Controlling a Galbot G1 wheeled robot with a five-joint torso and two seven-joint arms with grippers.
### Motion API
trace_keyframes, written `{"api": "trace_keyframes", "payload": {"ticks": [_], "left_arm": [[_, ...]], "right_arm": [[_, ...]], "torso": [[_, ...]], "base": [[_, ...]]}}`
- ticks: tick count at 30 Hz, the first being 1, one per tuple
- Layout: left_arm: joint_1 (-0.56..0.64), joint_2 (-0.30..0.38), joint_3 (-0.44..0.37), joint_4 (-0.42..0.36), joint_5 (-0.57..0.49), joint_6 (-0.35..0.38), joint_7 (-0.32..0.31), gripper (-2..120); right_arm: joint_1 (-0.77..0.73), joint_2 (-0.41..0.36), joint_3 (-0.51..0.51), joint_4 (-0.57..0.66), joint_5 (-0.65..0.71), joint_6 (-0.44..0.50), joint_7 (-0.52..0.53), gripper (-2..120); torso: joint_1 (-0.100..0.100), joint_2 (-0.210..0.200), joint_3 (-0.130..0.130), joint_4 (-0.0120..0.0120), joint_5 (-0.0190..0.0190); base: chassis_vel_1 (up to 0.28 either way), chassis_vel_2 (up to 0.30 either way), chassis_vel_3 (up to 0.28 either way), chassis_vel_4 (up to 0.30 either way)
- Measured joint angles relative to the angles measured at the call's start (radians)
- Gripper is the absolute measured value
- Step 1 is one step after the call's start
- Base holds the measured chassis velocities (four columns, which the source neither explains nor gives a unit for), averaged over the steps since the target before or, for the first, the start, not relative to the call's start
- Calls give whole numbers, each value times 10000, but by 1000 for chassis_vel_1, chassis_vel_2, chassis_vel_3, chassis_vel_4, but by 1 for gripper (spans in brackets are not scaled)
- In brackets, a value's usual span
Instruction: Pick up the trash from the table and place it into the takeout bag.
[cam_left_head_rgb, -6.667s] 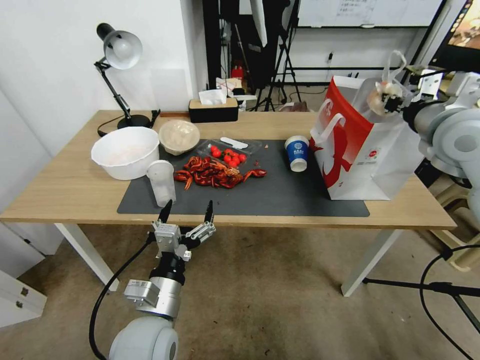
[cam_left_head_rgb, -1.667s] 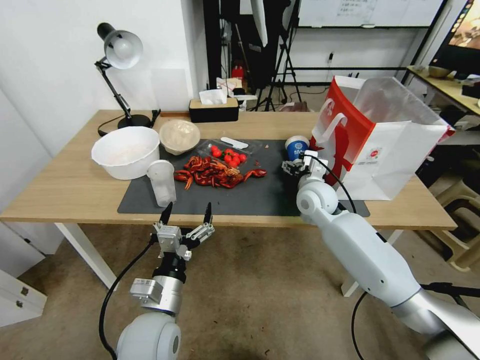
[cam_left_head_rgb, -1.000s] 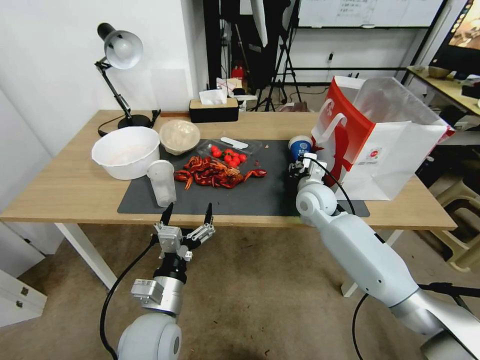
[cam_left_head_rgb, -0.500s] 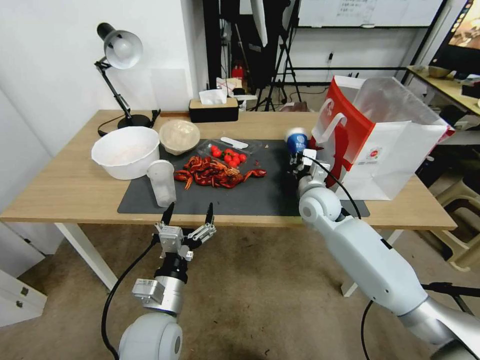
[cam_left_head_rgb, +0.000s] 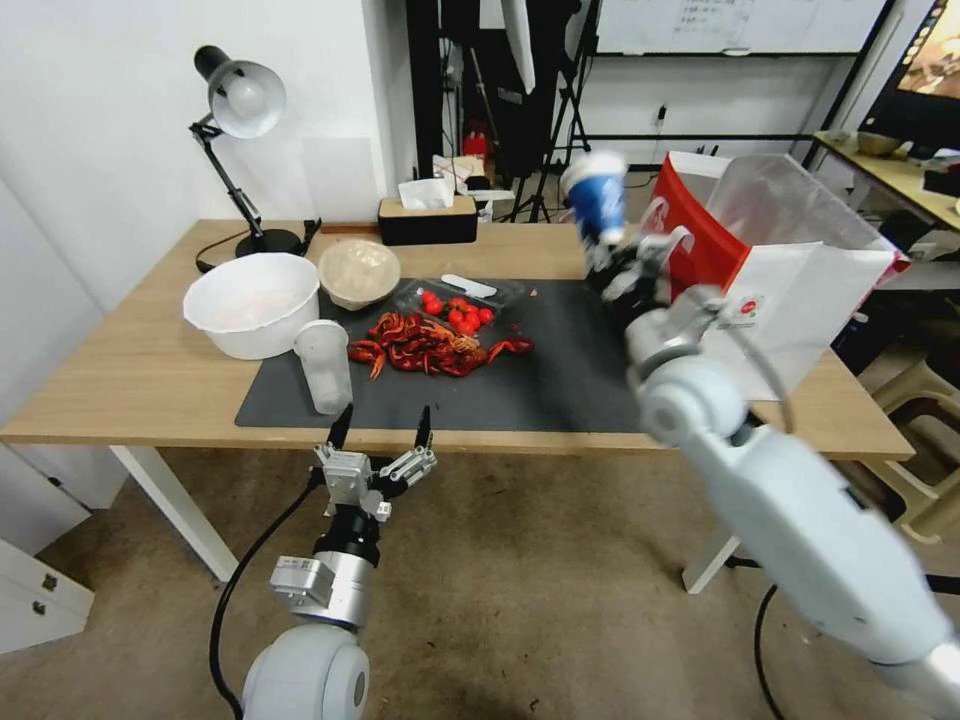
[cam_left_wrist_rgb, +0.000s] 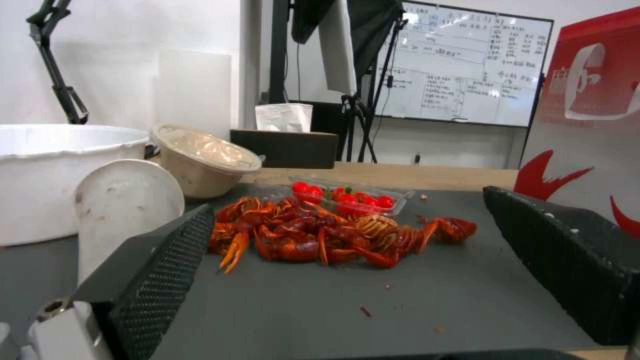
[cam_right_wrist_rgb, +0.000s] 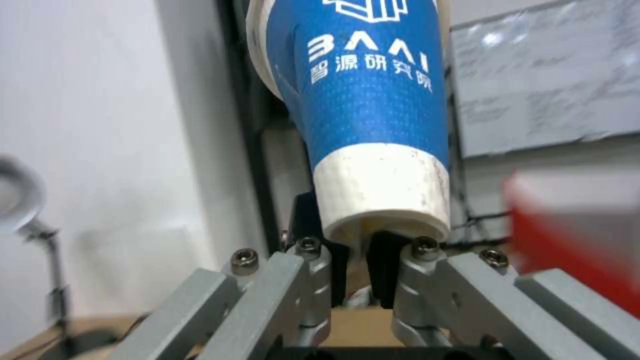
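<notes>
My right gripper (cam_left_head_rgb: 607, 258) is shut on the base of the blue paper cup (cam_left_head_rgb: 595, 203) and holds it high in the air, beside the red panel of the takeout bag (cam_left_head_rgb: 775, 290). Up close, the blue paper cup (cam_right_wrist_rgb: 370, 100) tilts above the right gripper (cam_right_wrist_rgb: 363, 245). My left gripper (cam_left_head_rgb: 383, 428) hangs open just in front of the table's (cam_left_head_rgb: 140, 385) front edge. On the dark mat (cam_left_head_rgb: 560, 380) stand a translucent plastic cup (cam_left_head_rgb: 322, 365) and a beige lidded bowl (cam_left_head_rgb: 357, 270). My left fingers (cam_left_wrist_rgb: 160, 280) frame the red crayfish shells and cherry tomatoes.
A pile of red crayfish shells (cam_left_head_rgb: 430, 345) and a clear tray of cherry tomatoes (cam_left_head_rgb: 455, 305) lie mid-mat. A large white bowl (cam_left_head_rgb: 250, 303), a desk lamp (cam_left_head_rgb: 240, 100) and a black tissue box (cam_left_head_rgb: 427, 218) stand at the left and back.
My right gripper closed on the blue cup on the mat and has lifted it up toward the bag's top edge. The left arm has stayed where it was.
</notes>
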Motion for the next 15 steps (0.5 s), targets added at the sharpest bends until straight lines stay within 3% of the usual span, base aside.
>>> {"api": "trace_keyframes", "payload": {"ticks": [2,9,15], "left_arm": [[12,0,20,-17,23,0,8,100],[163,-2,163,-159,184,-31,55,100],[308,-2,221,-302,268,-109,131,100]], "right_arm": [[0,-171,217,157,60,-196,222,5],[117,-1135,1269,360,811,-2254,2705,5],[359,-1141,1334,-55,1398,-3234,3961,7]], "torso": [[0,0,0,0,0],[0,0,0,-2,0],[0,0,0,2,1]], "base": [[0,0,0,0],[0,0,0,0],[0,0,0,0]]}}
